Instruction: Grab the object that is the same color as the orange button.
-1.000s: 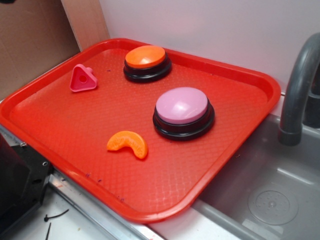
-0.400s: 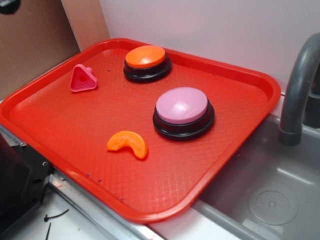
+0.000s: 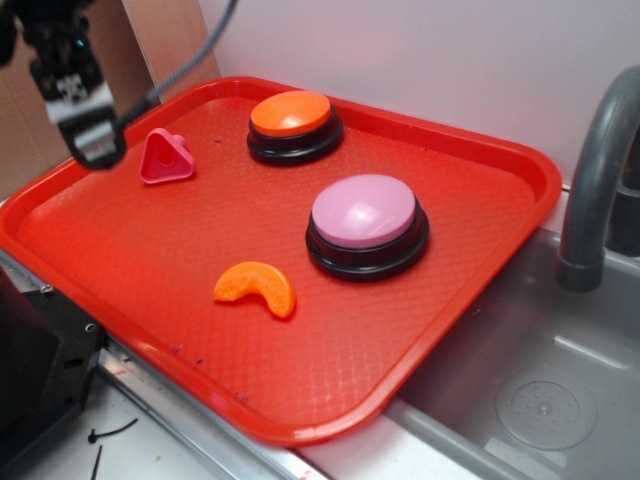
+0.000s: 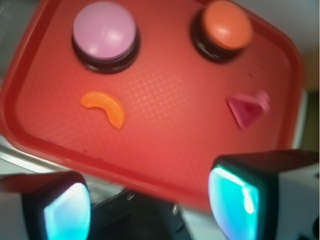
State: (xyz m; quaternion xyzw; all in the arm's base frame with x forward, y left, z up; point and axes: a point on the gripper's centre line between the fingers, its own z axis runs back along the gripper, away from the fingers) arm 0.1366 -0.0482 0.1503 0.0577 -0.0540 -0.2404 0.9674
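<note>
An orange crescent-shaped object (image 3: 256, 287) (image 4: 104, 107) lies on the red tray (image 3: 140, 250), toward its near side. The orange button (image 3: 292, 124) (image 4: 223, 28) on a black base stands at the tray's far side. My gripper (image 3: 88, 135) (image 4: 150, 202) hangs high over the tray's near-left edge, between the pink triangular piece and the orange object. In the wrist view its two fingers stand wide apart with nothing between them.
A pink-topped button (image 3: 365, 225) (image 4: 104, 34) stands right of the orange object. A pink triangular piece (image 3: 165, 159) (image 4: 247, 108) lies at the tray's left. A grey sink (image 3: 540, 390) with a faucet (image 3: 595, 190) is to the right; cardboard (image 3: 60, 100) stands behind.
My gripper has come down into the exterior view at the upper left, high over the tray's near-left edge. The things on the tray have not moved.
</note>
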